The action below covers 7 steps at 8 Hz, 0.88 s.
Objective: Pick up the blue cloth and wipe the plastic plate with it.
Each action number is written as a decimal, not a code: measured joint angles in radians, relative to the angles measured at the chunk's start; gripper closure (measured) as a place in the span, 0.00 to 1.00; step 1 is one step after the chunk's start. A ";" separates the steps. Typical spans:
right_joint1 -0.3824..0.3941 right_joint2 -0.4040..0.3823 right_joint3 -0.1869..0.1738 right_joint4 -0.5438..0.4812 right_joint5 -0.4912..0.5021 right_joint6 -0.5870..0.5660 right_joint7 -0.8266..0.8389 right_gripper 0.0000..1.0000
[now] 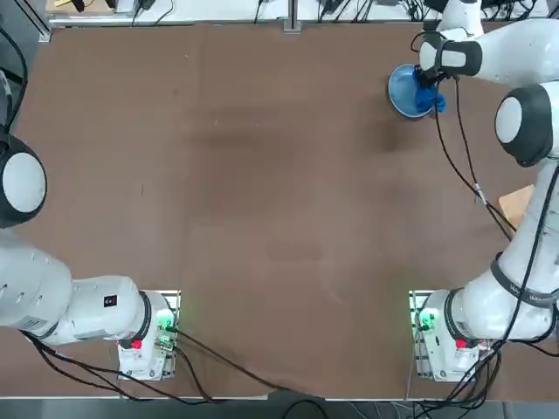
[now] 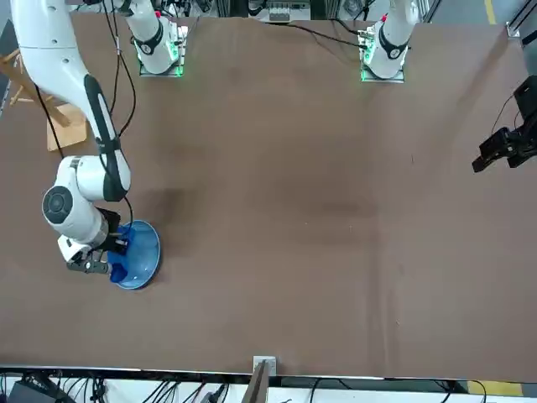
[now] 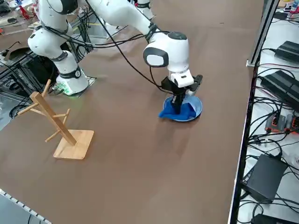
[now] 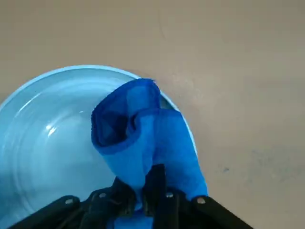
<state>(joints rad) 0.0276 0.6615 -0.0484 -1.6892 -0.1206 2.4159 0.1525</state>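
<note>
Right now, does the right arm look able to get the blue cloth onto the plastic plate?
Probably yes. The right gripper, shut on the blue cloth, is already right above the plastic plate; the cloth drapes over the plate's rim, and nothing stands in the way.

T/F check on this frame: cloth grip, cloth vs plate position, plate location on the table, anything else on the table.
1. The right gripper is shut on the blue cloth. True.
2. The blue cloth lies flat on the table, clear of the plastic plate. False: it is bunched in the fingers and hangs over the plate's rim and inside.
3. The plastic plate sits at the table's middle. False: it is near the far edge in the top view, on the working arm's side.
4. A wooden rack stands on the table. True.
5. The plate is stacked on another dish. False: it rests straight on the brown table.
</note>
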 joint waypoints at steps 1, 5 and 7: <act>0.000 0.008 0.001 0.003 0.004 0.000 0.010 0.90; 0.000 0.016 0.008 0.005 0.007 0.000 0.033 0.90; -0.001 0.016 0.008 0.005 0.010 0.000 0.034 0.90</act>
<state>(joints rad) 0.0265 0.6778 -0.0401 -1.6845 -0.1107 2.4161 0.1861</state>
